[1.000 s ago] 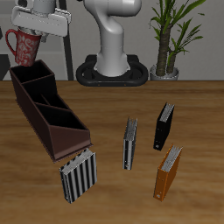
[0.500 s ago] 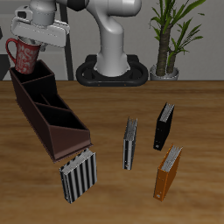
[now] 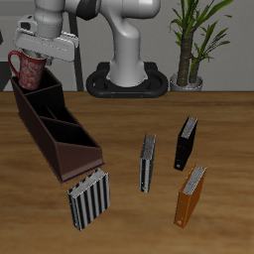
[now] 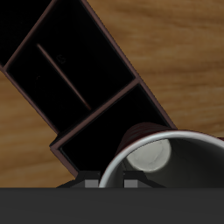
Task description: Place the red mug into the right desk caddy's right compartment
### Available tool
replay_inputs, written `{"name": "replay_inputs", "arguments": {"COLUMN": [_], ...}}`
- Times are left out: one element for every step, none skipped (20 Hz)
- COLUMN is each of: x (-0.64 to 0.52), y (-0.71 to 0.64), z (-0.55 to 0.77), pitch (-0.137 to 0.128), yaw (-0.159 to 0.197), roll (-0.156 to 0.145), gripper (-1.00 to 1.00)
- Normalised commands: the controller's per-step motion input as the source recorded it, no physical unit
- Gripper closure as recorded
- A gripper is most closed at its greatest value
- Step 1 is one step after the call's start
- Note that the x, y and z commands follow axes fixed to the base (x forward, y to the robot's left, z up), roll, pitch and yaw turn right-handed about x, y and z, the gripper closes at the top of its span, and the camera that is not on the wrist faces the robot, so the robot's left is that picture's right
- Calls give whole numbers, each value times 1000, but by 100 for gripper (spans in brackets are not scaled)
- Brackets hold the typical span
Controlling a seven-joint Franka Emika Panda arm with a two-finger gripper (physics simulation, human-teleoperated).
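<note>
Red mug (image 3: 28, 69) hangs upright in my gripper (image 3: 40, 50), clamped at the rim, directly above the caddy's (image 3: 55, 124) far end bay (image 3: 38, 96) (squarish, by my wrist view). I judge a straight descent should seat it.

**Arm reaching over the far end of the caddy**

The Franka arm leans from its base out above the desk caddy (image 3: 55, 129), at that box's end farthest from the table's front edge. The gripper (image 3: 33, 58) points downward (wrist block pale grey), fingers clamped on the red mug (image 3: 29, 70), held just above the caddy's rim.
</note>
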Motion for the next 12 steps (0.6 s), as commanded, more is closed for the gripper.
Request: {"name": "replay_inputs", "arguments": {"x": [84,66,65,22,109,190,17,72,22,47,-26,34], "y": [-27,33,-23,-15,-81,-84,-26,-47,55,-152,-31,51], "z": [-274,-218,-261,-157,-476,-247,-90,-309,9,-340,-239,14], "pitch": [37,16,54,30,75,42,1,25,0,45,24,0], "yaw": [-40,-20,-16,-10,-59,-31,-28,-29,0,-43,-6,0], "roll": [14,-8,33,1,8,-10,-9,4,0,-22,2,0], "gripper": [100,100,100,100,100,100,100,100,100,100,100,100]}}
